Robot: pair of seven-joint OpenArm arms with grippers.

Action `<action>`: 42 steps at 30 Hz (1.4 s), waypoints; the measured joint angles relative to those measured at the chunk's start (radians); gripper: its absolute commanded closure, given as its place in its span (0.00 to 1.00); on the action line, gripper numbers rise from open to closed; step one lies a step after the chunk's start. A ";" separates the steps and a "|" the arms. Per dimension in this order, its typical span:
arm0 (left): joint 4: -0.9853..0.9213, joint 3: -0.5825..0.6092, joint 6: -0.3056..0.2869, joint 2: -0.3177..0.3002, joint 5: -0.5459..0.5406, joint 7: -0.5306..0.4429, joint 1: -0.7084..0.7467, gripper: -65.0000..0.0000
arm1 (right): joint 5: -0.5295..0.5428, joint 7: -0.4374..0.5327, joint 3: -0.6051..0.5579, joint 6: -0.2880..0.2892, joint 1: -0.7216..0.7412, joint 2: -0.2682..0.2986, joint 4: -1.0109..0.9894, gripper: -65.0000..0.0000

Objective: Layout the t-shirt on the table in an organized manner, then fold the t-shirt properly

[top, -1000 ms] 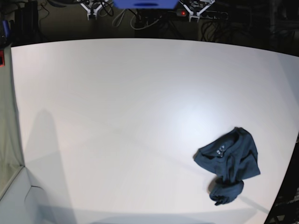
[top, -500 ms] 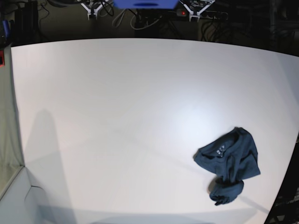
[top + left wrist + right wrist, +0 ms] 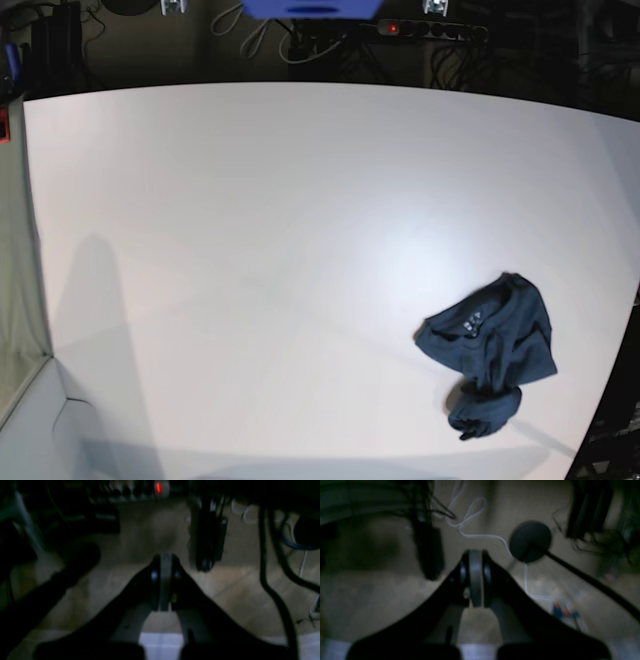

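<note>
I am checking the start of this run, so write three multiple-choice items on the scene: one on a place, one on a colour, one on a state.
1. Where on the table does the t-shirt lie in the base view?
A. near right corner
B. far left corner
C. centre

2. What colour is the t-shirt?
A. red
B. dark navy blue
C. yellow

3. How does the t-shirt lie?
A. spread flat
B. neatly folded
C. crumpled in a heap

Answers: 1 A, the base view shows it low on the right by the curved edge. 2 B, the cloth is dark blue against the white top. 3 C, it is bunched with the neck label showing.
</note>
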 measured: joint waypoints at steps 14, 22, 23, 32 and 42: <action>0.818 -0.001 -0.006 -0.016 0.000 0.232 0.203 1.00 | 0.002 -0.212 -0.008 0.058 -0.264 0.000 0.860 1.00; 1.008 -0.001 -0.002 -0.013 0.000 0.294 0.185 1.00 | -0.001 -0.296 -0.016 0.058 -0.230 0.000 0.997 1.00; 1.012 -0.001 -0.002 -0.014 0.000 0.290 0.169 1.00 | -0.002 -0.296 -0.024 0.058 -0.214 0.000 0.997 1.00; 1.014 -0.001 -0.003 -0.010 0.001 0.298 0.044 0.99 | 0.000 -0.299 -0.095 0.074 -0.030 -0.002 0.993 1.00; 1.007 -0.103 -0.005 -0.010 0.001 0.310 -0.184 0.82 | -0.002 -0.525 -0.214 0.081 0.152 -0.002 0.993 0.82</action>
